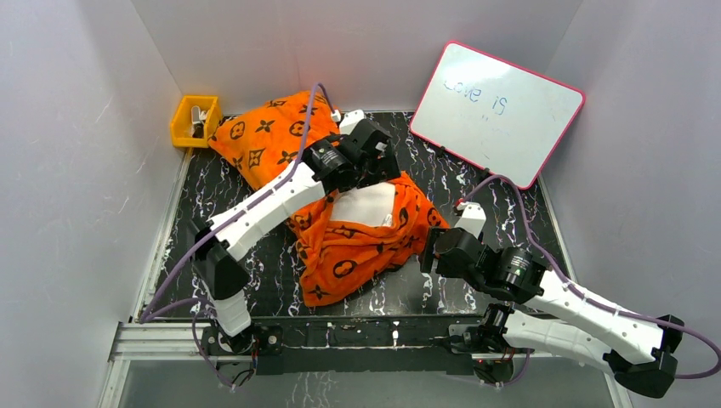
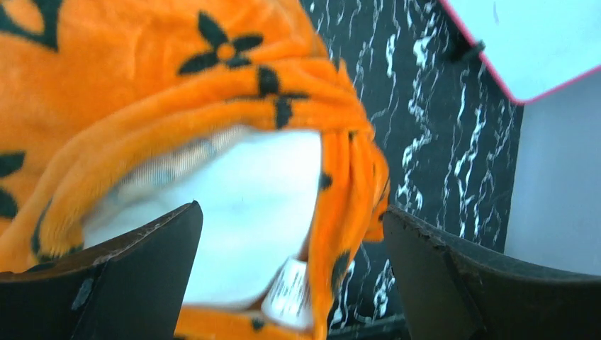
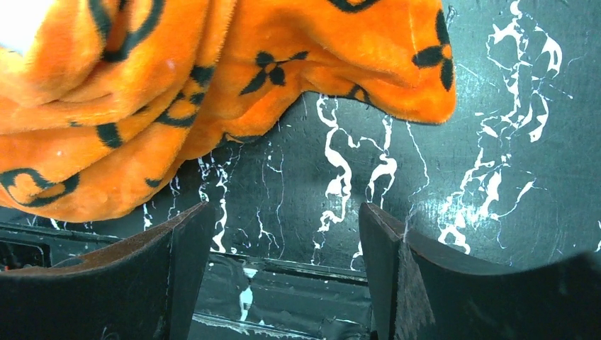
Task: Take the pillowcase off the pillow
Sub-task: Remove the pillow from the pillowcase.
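a yellow bin (image 1: 194,121) sits far left, and beside it the orange pillowcase (image 1: 349,255) lies bunched on the table (image 1: 263,280), with the white pillow (image 1: 366,204) showing at its opening. the left gripper (image 2: 290,212) hangs spread wide over that bare pillow, holding nothing. further right the right gripper (image 3: 283,209) is spread and empty near the pillowcase's edge, and the whiteboard (image 1: 497,110) leans beyond.

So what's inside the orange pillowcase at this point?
The white pillow shows through the open end of the pillowcase, with a small tag at its edge. The rest is covered by fabric, so how far in it reaches cannot be seen.
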{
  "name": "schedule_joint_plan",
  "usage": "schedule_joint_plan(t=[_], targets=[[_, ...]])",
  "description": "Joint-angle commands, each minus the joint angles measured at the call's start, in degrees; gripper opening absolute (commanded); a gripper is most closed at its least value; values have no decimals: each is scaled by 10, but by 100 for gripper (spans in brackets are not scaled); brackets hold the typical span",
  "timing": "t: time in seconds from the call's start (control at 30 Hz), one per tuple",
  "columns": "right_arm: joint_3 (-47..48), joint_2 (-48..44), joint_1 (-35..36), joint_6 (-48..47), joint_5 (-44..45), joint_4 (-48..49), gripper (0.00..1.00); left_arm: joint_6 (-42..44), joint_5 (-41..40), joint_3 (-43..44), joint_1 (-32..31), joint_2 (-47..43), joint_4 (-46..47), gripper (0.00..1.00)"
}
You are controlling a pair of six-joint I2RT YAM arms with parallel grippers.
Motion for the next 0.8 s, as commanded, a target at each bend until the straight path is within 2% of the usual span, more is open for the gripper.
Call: schedule_joint_plan(t=[0.0,0.1,0.2,0.33,0.4,0.67,0.77], targets=[[-7,-9,2,8,10,4,82,-2,24,-31,-11,-60,-115,98],[-5,-13,2,11,12,-3,82,-75,41,-120,-22,-102,-113,98],[-8,-21,2,16,14,-4,82,-126,54,-209,-32,-146,-70,98],[-10,-23,2,16,16,1,82,-149,23,-278,-33,-169,-15,98],[-8,-22,2,16,14,-1,82,-144,5,-262,-34,-150,-12,98],[-8,-34,1,18,14,-4,82,-89,-6,-102,-34,-53,-28,98],[-9,-34,2,19,15,-4,82,-81,-3,-83,-34,-37,-42,98]])
